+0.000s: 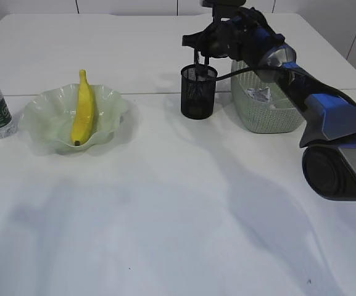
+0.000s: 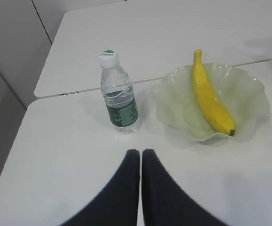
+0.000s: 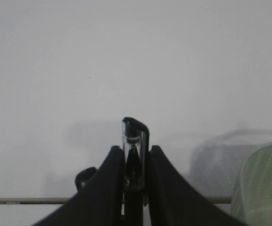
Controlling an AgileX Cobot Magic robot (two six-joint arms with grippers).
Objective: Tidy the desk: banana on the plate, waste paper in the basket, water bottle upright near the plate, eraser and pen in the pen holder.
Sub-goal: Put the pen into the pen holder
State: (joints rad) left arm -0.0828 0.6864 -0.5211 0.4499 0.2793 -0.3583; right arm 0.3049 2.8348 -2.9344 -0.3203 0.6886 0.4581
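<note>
Right claw [image 3: 135,165]: my jaws are clamped on the pen [image 3: 135,155], its dark clipped cap standing up between my fingers; in the exterior view I hang directly above the pen holder [image 1: 198,92].
Left claw [image 2: 141,155]: my jaws are pressed together, holding nothing, high over the desk [image 1: 165,216] near its left edge.
Pen holder: black mesh cup, upright, toward the far edge of the desk, just beside the basket [image 1: 270,117].
Basket: sage green, with the waste paper [image 1: 261,94] inside.
Banana [image 2: 211,99]: lies lengthwise in the plate [image 2: 173,108], dark tip toward the near edge.
Water bottle [image 2: 118,94]: upright, just left of the plate, near the left edge.
Writing: green mark on the bottle's white cap; white lettering on the dark green label, too small to read.
Eraser: I cannot see it.
</note>
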